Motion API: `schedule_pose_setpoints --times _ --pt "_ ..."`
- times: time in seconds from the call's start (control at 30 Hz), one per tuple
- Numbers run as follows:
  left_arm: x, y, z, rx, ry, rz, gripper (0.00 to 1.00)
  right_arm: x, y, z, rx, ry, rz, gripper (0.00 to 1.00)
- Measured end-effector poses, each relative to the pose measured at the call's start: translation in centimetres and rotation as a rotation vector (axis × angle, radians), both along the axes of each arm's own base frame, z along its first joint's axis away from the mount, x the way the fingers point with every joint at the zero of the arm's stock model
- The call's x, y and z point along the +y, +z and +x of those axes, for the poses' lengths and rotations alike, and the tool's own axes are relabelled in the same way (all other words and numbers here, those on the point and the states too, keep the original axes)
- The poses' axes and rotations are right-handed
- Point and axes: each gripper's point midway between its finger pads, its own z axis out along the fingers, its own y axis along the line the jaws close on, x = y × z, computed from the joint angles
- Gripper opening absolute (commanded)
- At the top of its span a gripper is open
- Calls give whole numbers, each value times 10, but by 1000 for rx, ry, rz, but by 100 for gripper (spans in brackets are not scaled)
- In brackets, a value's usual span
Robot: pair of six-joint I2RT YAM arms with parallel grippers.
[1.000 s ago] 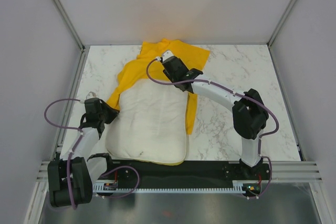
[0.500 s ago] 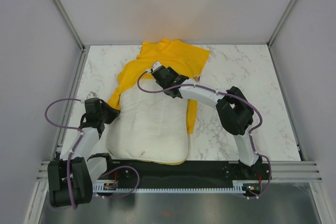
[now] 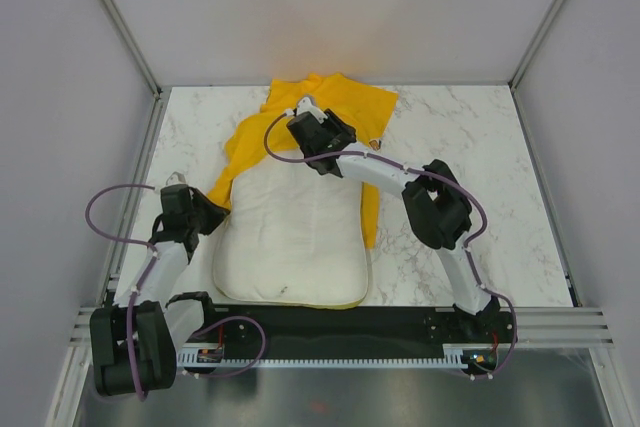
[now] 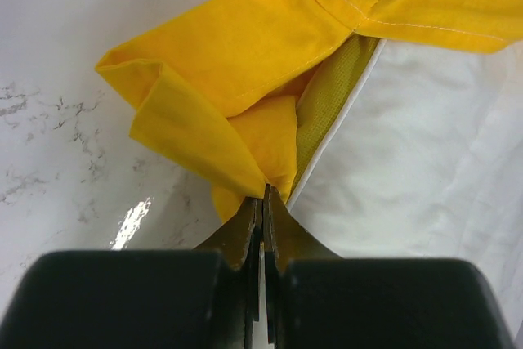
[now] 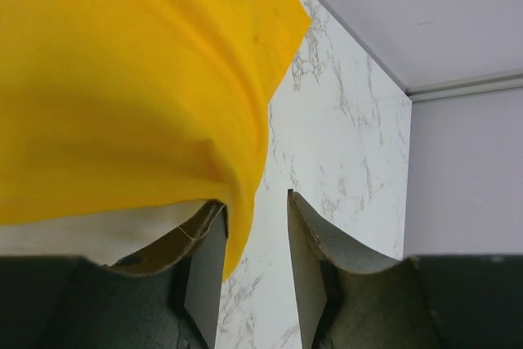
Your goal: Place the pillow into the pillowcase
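Pillow (image 3: 290, 237), soft and light, lies on the table (image 3: 450, 137) partly inside the limp pillowcase (image 3: 335, 107), best pinched at its hem: left end effector (image 4: 263, 195) clamps it there, right end effector (image 5: 255, 230) stands half-parted.

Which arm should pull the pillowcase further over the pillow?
Probably right: right tool open at the pillowcase mouth over the pillow's far end; left tool is shut, anchoring its edge.
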Motion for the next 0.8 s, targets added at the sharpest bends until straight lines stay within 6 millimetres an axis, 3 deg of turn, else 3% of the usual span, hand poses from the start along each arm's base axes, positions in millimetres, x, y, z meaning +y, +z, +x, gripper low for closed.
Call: schedule_pose_setpoints --times 0.1,0.2,0.4,0.5,0.6,0.73,0.8 --pt "0 1 0 -1 -3 1 2 0 -1 6 -9 -9 -9 31" --pt "-1 1 0 0 -9 -2 2 2 -8 9 -1 -4 -30 0" --pt "-5 1 -1 3 -24 -7 2 10 -26 -3 71 55 55 0" --pt "-10 0 -1 8 -41 -7 2 -4 -24 -32 123 72 115 0" --pt "-23 3 7 25 -88 -3 2 -20 -2 -64 125 81 210 0" --pt "-60 9 29 48 -203 23 2 -35 34 -115 104 110 364 0" --pt "-84 16 46 44 -265 35 2 -35 36 -141 131 142 409 0"
